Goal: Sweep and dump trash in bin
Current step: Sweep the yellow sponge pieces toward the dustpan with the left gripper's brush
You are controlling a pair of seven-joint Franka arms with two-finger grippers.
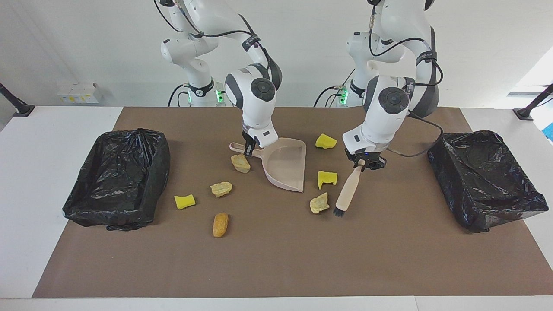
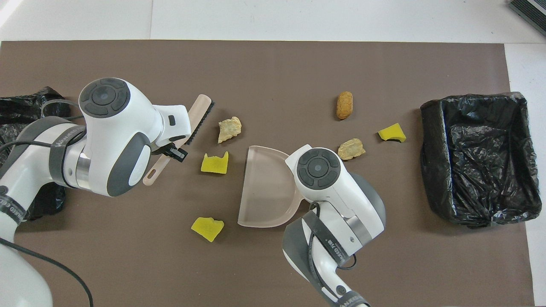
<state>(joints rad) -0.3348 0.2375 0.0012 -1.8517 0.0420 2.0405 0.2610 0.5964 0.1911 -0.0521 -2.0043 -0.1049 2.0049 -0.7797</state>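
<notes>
In the facing view, the left gripper point(image 1: 365, 162) is clamped on the handle of the brush point(image 1: 348, 193). The brush slopes down away from the robots, and its dark bristles are above the mat point(image 1: 276, 259), just beside a beige chunk point(image 1: 319, 203). A yellow sponge piece point(image 1: 327, 178) lies a little nearer to the robots, between the brush and the dustpan point(image 1: 286, 168). The right gripper point(image 1: 248, 148) is closed on the thin handle of the dustpan, and the open mouth of the pan faces the left arm's end of the table. A second beige chunk point(image 1: 240, 163) lies just beside the pan's handle. Another yellow piece point(image 1: 325, 141) lies near the robots, beside the pan. Toward the right arm's end I see a third beige chunk point(image 1: 221, 188), a yellow sponge piece point(image 1: 184, 201) and the orange-brown lump point(image 1: 220, 224). One black-lined bin point(image 1: 119, 177) stands at the right arm's end, and the other bin point(image 1: 486, 179) at the left arm's end.

In the overhead view, the left gripper point(image 2: 169, 149) holds the brush point(image 2: 187, 128) with the bristles turned toward the beige chunk point(image 2: 229, 129), a small gap between them. The yellow piece point(image 2: 214, 163) lies apart from the dustpan point(image 2: 264, 192). The right gripper itself is hidden under its own wrist. The lump point(image 2: 344, 105), the chunk point(image 2: 351, 149) and the sponge piece point(image 2: 392, 132) lie between the pan and the bin point(image 2: 480, 157). All the trash is on the mat point(image 2: 273, 64), none in the pan.
</notes>
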